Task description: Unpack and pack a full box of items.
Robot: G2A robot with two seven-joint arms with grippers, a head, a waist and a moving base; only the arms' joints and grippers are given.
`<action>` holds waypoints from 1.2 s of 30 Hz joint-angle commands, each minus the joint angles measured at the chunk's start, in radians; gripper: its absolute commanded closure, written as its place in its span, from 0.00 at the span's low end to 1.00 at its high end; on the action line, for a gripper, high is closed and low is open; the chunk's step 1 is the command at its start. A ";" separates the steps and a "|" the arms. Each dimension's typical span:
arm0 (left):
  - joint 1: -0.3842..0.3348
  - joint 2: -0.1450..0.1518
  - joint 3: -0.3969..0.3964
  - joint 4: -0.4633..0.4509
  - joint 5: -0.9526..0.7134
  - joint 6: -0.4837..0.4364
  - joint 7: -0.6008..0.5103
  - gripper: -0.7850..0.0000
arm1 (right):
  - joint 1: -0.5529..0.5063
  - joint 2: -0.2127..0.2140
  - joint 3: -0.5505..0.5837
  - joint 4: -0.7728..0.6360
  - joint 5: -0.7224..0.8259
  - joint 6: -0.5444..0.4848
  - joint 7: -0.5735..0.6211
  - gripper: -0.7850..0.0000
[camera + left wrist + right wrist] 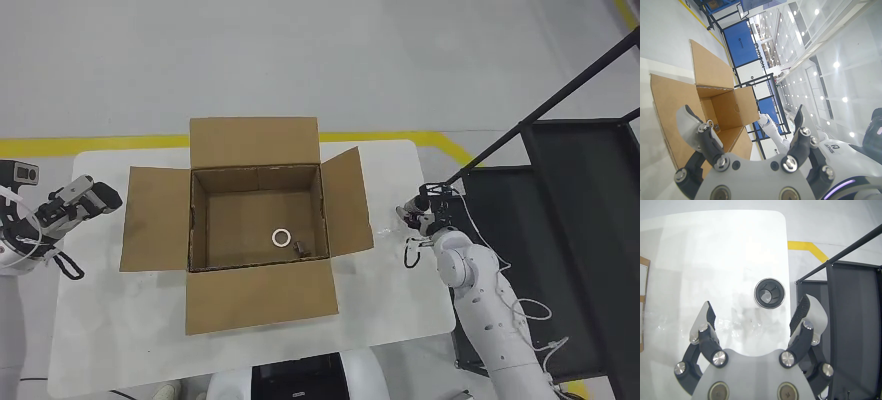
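Observation:
An open cardboard box [255, 225] stands mid-table with all flaps folded out. On its floor lie a white ring [282, 237] and a small dark part [301, 250]; the left wrist view shows the box [719, 106], the ring [710, 121] and the part [716, 127] too. A black cylinder with a metal rim [769, 295] stands on the table near its right edge. My right gripper [756, 306] hangs open just short of it, holding nothing, right of the box [408, 217]. My left gripper [743, 117] is open and empty, left of the box [100, 195].
The white table [120, 330] has bare room in front of and beside the box. A black metal rack [560, 230] stands close off the table's right edge. Crumpled clear film [730, 325] lies on the table under the right gripper.

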 commanded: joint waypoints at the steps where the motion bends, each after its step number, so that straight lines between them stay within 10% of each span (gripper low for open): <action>1: 0.000 0.000 0.000 0.000 0.000 0.000 0.000 0.00 | 0.019 -0.002 -0.013 0.022 -0.004 0.013 -0.005 0.00; 20: 0.000 0.000 0.000 0.000 0.000 0.000 0.000 0.00 | 0.089 -0.018 -0.062 0.134 -0.018 0.125 -0.047 0.00; 22: 0.000 0.000 0.000 0.000 0.000 0.000 0.000 0.00 | 0.098 -0.020 -0.065 0.147 -0.013 0.126 -0.053 0.55; 25: 0.000 0.000 0.000 0.000 0.000 0.000 0.000 0.00 | 0.113 -0.024 -0.071 0.168 0.003 0.137 -0.069 1.00; 36: 0.000 0.000 0.000 0.000 0.000 0.000 0.000 0.00 | 0.134 -0.039 -0.106 0.192 0.012 0.214 -0.090 1.00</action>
